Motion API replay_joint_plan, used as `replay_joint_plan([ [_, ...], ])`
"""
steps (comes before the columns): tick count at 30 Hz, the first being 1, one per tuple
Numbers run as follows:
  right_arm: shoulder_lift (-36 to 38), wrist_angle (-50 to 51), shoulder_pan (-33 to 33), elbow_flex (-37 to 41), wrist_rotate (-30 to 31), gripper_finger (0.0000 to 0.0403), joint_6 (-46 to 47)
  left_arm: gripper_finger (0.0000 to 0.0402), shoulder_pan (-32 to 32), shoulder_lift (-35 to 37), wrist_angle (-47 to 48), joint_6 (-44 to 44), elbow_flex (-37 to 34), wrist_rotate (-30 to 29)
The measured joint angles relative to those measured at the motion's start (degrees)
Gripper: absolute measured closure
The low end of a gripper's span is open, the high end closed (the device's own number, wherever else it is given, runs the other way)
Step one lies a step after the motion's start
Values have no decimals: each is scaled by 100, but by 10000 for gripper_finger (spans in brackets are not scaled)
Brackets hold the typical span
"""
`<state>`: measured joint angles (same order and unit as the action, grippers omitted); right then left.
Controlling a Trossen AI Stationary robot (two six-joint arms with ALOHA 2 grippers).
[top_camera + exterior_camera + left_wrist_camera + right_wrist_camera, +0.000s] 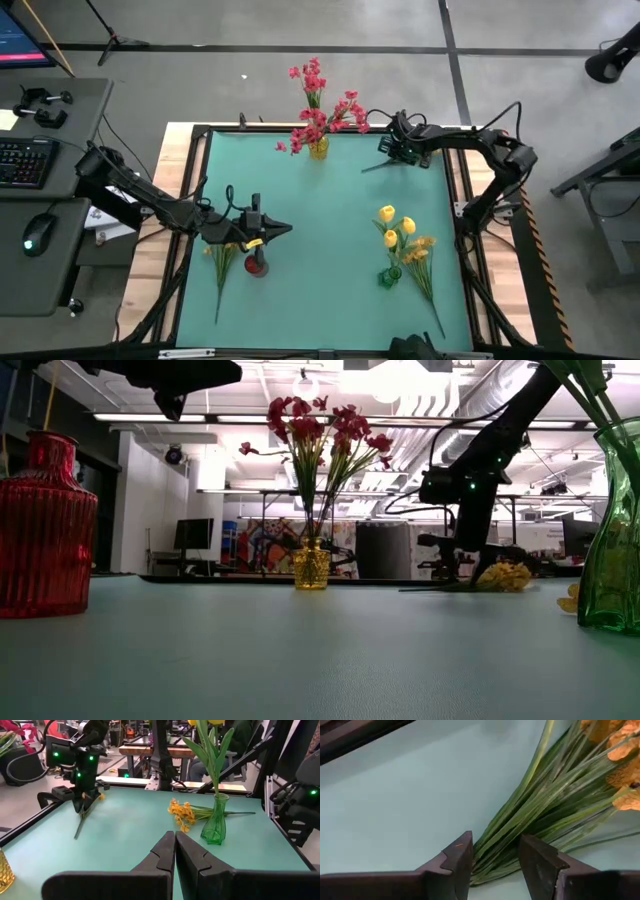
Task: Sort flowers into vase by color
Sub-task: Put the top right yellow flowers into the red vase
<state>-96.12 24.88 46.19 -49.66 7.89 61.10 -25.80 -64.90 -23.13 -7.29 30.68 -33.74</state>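
Observation:
My right gripper (400, 148) is at the table's far right corner, part open around an orange-yellow spray (555, 795). The spray's blossoms (505, 575) and stem (378, 166) are down at the table. My left gripper (285, 230) is shut and holds nothing, hovering above the near left, over a red vase (257, 265). Red-pink flowers (320, 100) stand in a yellow vase (318, 150) at the far edge. Yellow tulip buds (393, 225) stand in a green vase (389, 276) at the near right. My right gripper has the spray's bundle of green stems and leaves (495, 840) between its two fingers, a little below the blossoms. The fingers come steeply from above and lie across the bundle. The blossoms and the stem's free end (77, 834) lie on the table.
A second orange-yellow spray (420, 250) lies beside the green vase, its stem running toward the near right corner. Another green-stemmed spray (221, 275) lies on the table under my left arm, next to the red vase. The middle of the green mat (330, 220) is bare.

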Motion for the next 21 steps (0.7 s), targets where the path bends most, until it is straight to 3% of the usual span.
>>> replay_joint_plan([
  [4, -9, 13, -4, -62, -245, 260, -189, 402, 0, 0, 34, 0, 0, 0],
  [14, -24, 139, -6, -66, -85, 272, -366, 401, 0, 0, 65, -10, 0, 2],
  [21, -20, 286, -11, -66, 473, 388, -730, 401, 1, 0, 64, -13, 0, 2],
])
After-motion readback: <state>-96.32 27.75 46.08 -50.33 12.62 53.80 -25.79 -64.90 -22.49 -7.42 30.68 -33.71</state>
